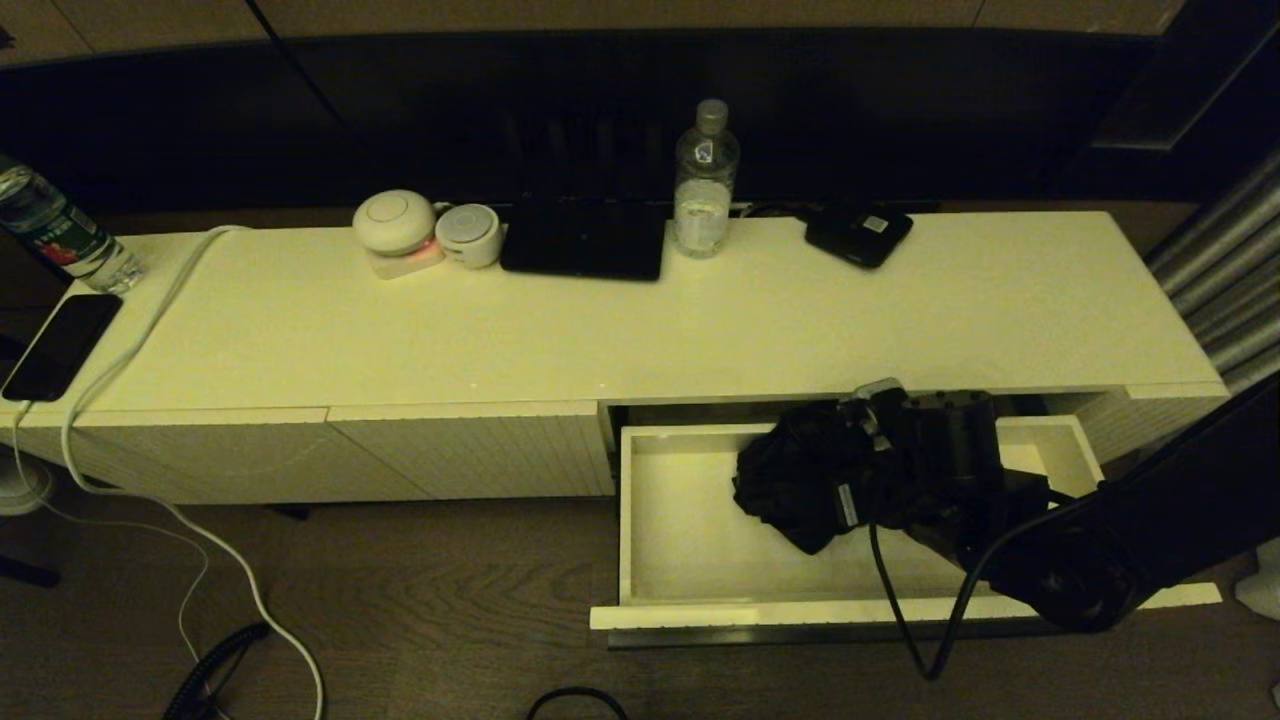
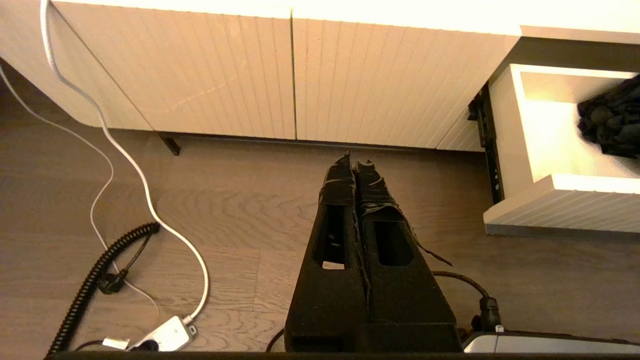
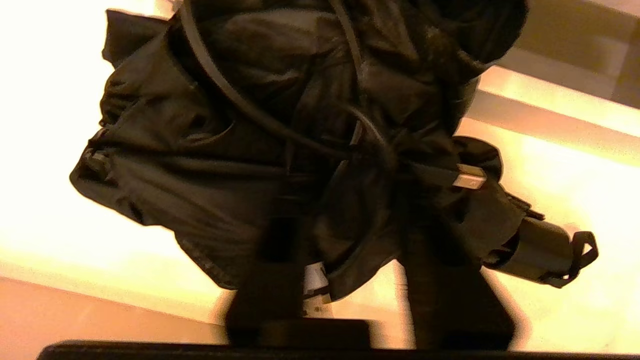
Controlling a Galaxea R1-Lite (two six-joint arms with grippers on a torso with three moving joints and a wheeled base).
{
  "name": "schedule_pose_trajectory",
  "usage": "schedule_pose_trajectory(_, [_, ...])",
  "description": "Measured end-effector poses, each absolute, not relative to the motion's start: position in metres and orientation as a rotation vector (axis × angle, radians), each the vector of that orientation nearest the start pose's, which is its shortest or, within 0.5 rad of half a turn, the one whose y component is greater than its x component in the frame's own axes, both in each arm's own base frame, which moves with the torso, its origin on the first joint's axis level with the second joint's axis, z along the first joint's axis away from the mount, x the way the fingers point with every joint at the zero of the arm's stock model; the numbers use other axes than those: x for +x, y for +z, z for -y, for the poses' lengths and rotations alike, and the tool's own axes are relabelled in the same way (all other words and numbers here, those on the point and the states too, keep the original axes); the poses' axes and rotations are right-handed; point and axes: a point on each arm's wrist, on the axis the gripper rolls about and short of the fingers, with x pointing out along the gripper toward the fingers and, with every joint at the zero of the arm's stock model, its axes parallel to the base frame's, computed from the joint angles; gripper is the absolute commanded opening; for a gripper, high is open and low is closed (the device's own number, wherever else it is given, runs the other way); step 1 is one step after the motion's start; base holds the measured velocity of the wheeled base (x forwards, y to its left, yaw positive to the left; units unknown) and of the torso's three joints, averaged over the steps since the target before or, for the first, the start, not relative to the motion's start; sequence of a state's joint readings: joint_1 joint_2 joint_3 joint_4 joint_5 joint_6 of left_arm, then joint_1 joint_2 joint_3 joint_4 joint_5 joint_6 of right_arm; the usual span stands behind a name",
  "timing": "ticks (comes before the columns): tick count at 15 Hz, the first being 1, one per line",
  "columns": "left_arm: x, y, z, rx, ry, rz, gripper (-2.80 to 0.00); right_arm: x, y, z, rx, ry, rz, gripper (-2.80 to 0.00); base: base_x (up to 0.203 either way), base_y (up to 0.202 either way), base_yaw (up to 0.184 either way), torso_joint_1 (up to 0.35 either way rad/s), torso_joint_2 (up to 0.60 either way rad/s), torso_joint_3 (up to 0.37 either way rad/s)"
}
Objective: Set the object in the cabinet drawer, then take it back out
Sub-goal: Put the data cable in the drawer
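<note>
The cabinet drawer (image 1: 640,520) stands pulled out, white inside, with its ribbed front (image 2: 560,212) toward me. In it is a crumpled black fabric bundle (image 1: 800,475) with a cable around it and a stubby handle with a strap (image 3: 542,247). My right gripper (image 1: 860,470) reaches into the drawer. Its fingers (image 3: 280,250) stand apart on either side of the bundle (image 3: 210,125), open. The left gripper (image 2: 356,162) hangs shut and empty over the wooden floor in front of the closed ribbed panels (image 2: 210,75), left of the drawer.
On the cabinet top (image 1: 700,330) along the back are a water bottle (image 1: 705,180), a black box (image 1: 585,240), two round white devices (image 1: 395,225) and a small black device (image 1: 858,235). A phone (image 1: 60,345), another bottle (image 1: 60,230) and a white cable (image 1: 130,350) are at the left.
</note>
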State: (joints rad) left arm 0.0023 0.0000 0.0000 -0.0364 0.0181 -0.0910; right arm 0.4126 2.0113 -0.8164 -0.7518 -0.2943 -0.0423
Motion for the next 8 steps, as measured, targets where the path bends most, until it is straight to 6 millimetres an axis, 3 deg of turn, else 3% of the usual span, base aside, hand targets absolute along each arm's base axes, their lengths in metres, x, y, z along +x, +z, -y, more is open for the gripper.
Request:
schedule_pose_trajectory(5, [-0.023, 0.079, 0.0, -0.091, 0.019, 0.037, -2.8, 0.326, 0.097, -0.135, -0.191, 0.12, -0.402, 0.0, 0.0, 0.0, 0.0, 0.0, 0.0, 0.0])
schedule_pose_trajectory(8, [-0.023, 0.079, 0.0, -0.091, 0.019, 0.037, -2.8, 0.315, 0.122, -0.134, -0.204, 0.136, -0.334, 0.0, 0.0, 0.0, 0.0, 0.0, 0.0, 0.0])
